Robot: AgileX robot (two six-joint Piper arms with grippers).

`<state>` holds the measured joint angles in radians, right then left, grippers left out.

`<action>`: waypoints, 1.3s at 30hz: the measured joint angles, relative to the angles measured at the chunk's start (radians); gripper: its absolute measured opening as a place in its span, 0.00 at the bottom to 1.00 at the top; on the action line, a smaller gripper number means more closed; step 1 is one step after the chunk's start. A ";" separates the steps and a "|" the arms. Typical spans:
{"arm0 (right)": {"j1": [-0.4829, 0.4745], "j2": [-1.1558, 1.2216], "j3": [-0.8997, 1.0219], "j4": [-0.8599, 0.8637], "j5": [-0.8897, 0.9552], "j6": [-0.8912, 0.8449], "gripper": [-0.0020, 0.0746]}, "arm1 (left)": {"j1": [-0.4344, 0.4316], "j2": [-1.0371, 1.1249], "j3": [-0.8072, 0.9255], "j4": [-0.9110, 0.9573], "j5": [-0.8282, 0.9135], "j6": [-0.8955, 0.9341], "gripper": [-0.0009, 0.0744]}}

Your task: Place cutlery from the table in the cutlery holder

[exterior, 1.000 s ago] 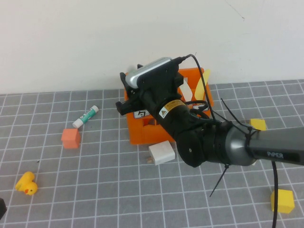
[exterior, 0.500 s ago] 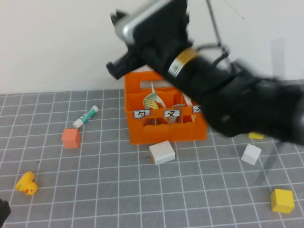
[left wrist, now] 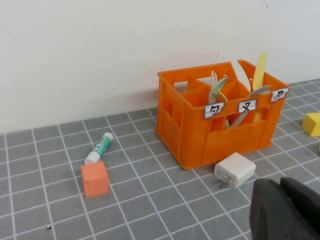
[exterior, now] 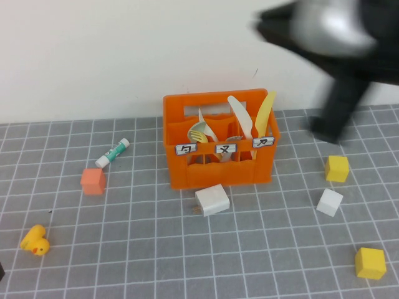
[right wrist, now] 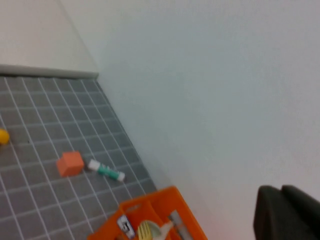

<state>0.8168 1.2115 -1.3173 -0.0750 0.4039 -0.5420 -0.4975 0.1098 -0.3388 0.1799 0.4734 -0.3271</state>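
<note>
The orange cutlery holder (exterior: 218,163) stands on the grey tiled table (exterior: 156,249) near the back wall. A cream-white fork (exterior: 202,123) stands in its left compartment, also shown in the left wrist view (left wrist: 214,79), with a pale greenish handle (left wrist: 220,89) leaning beside it. A white knife (exterior: 240,118) and a yellow knife (exterior: 265,115) stick out on the right. My right gripper (right wrist: 281,190) is shut and empty, raised high above and right of the crate, blurred in the high view (exterior: 268,23). My left gripper (left wrist: 280,184) is shut and empty, well above the table front-left of the crate.
A white charger (exterior: 212,200) lies just in front of the crate. An orange cube (exterior: 93,180), a glue stick (exterior: 113,152) and a yellow duck (exterior: 34,240) lie to the left. Two yellow cubes (exterior: 336,168) (exterior: 370,263) and a white cube (exterior: 329,202) lie to the right.
My right arm has risen from over the crate and swung up and to the right. The crate now shows in full with cutlery in it.
</note>
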 joint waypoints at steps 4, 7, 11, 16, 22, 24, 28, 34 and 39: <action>0.000 -0.193 0.116 -0.054 0.078 0.000 0.03 | 0.000 -0.002 0.000 0.000 0.000 0.000 0.01; 0.000 -0.340 0.228 -0.057 0.093 0.000 0.03 | 0.000 -0.002 0.000 0.000 0.000 0.000 0.01; 0.000 -0.520 0.405 -0.060 0.099 0.027 0.03 | 0.000 -0.002 0.002 0.000 0.000 0.000 0.01; 0.000 -0.704 0.640 -0.019 0.105 0.044 0.03 | 0.000 -0.003 0.010 0.000 -0.004 0.000 0.01; 0.000 -0.891 0.891 0.129 0.114 0.046 0.03 | 0.000 -0.003 0.010 0.000 -0.004 0.000 0.01; 0.000 -0.936 0.953 0.173 0.123 0.046 0.03 | 0.000 -0.003 0.010 0.000 -0.004 0.000 0.01; 0.000 -0.998 1.009 0.217 0.129 0.046 0.03 | 0.000 -0.003 0.010 0.002 -0.004 0.000 0.01; 0.000 -1.007 1.012 0.225 0.157 0.046 0.03 | 0.000 -0.003 0.010 0.002 -0.004 0.000 0.01; 0.000 -1.007 1.016 0.226 0.169 0.046 0.03 | 0.000 -0.003 0.010 0.002 -0.004 0.000 0.01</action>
<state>0.8168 0.2048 -0.3015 0.1509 0.5730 -0.4957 -0.4975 0.1068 -0.3291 0.1819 0.4698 -0.3271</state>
